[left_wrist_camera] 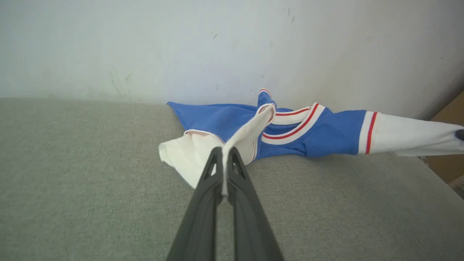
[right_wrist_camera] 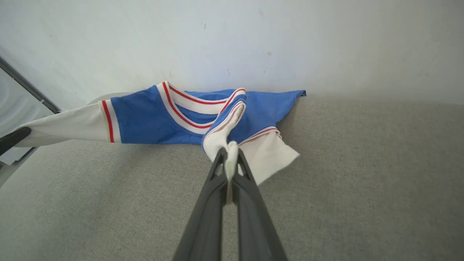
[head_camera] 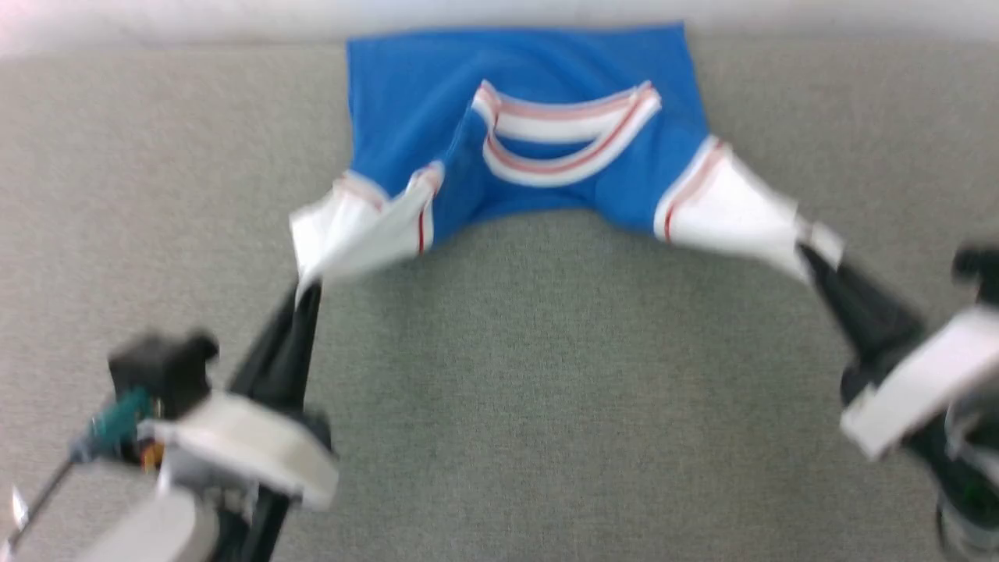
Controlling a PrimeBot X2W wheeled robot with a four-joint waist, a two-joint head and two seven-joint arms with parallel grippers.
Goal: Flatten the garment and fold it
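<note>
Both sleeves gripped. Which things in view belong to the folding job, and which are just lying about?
Job:
- garment, blue jersey with white sleeves
- left pincer, shut on one sleeve
- right pincer, shut on the other sleeve

Just there:
- grey surface under the garment
- white wall
- brown board at the left wrist view's right edge

No readable text, label or number shows on the garment [head_camera: 406, 101].

Motion is blurring the head view, so the garment [head_camera: 406, 101] is showing only soft edges, its trim stripes smearing together. In the left wrist view, the garment's far sleeve is running off the right edge.
</note>
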